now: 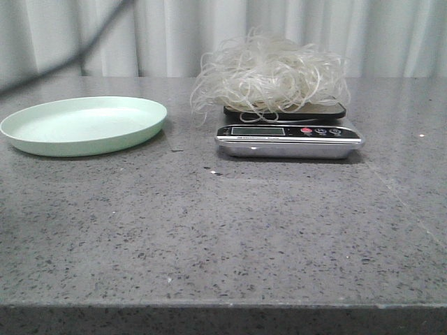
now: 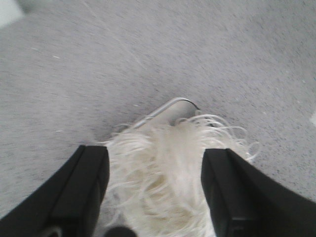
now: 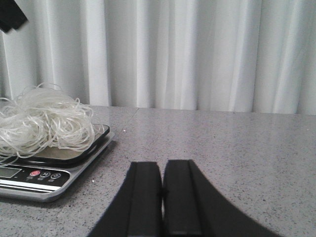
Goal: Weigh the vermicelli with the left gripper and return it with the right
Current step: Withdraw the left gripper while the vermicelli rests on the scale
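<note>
The vermicelli (image 1: 269, 73), a fluffy whitish tangle, lies on the platform of a silver kitchen scale (image 1: 290, 142) at the back middle of the table. Neither gripper shows in the front view. In the left wrist view my left gripper (image 2: 155, 150) is open and empty. It looks down from above on the vermicelli (image 2: 163, 182), which shows between its two black fingers, with a corner of the scale (image 2: 170, 107) beyond. In the right wrist view my right gripper (image 3: 162, 165) is shut and empty, low over the table to the right of the scale (image 3: 47, 180) and the vermicelli (image 3: 42, 123).
A pale mint-green round plate (image 1: 84, 125) sits empty at the back left, left of the scale. White curtains hang behind the table. The grey speckled tabletop (image 1: 223, 230) runs to the front edge. A dark part (image 3: 10, 15) shows high above the scale in the right wrist view.
</note>
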Controlling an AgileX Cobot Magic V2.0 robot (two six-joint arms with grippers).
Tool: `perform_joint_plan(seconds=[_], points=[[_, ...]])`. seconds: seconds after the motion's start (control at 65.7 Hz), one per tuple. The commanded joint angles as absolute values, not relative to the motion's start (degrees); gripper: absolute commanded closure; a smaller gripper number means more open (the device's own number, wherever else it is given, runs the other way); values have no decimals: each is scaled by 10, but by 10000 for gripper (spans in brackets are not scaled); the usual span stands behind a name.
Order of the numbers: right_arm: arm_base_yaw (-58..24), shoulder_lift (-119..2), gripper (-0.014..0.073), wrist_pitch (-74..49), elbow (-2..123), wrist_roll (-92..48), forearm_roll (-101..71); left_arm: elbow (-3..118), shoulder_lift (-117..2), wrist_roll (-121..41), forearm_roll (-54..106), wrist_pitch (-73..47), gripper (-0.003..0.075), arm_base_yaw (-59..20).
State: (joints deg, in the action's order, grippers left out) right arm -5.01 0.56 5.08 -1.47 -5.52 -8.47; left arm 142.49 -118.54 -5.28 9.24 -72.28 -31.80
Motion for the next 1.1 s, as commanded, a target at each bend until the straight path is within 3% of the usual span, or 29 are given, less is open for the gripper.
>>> perform_joint_plan(seconds=[0.0,0.396,1.08], points=[[-48,15,412,94,-11,-59,-83,1442,-1122,-38,80,-723,251,-295],[-48,15,412,94,-11,-59,-83,1290,-979,-50,54,-704,251,-250],[-48,15,412,94,-11,-59,-83,538,-455,-58,81,-304,251,-251]])
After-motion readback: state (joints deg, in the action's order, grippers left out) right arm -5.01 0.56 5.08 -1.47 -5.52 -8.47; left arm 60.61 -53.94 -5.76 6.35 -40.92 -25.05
